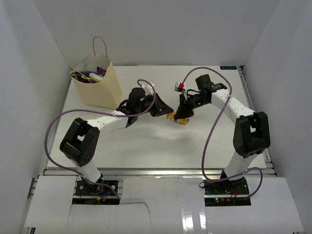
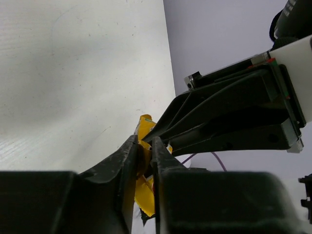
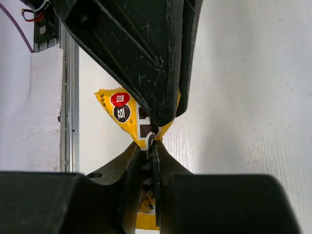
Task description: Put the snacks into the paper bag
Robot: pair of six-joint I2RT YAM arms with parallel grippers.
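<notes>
A yellow packet [image 1: 178, 120] hangs above the table's middle, pinched between both grippers. My left gripper [image 1: 168, 112] is shut on its left edge; in the left wrist view the packet [image 2: 144, 192] sits between my closed fingers. My right gripper [image 1: 181, 117] is shut on the same packet [image 3: 122, 114] from the right; its tips meet the left gripper's tips [image 3: 156, 127]. The cream paper bag [image 1: 100, 85] stands upright at the far left with purple and green snacks [image 1: 87, 76] inside. Other snacks are out of view.
White walls enclose the table on the left, back and right. A metal rail [image 1: 156, 170] runs along the table's near edge. Purple cables loop from both arms. A small white and red block [image 1: 179, 87] sits on the right arm.
</notes>
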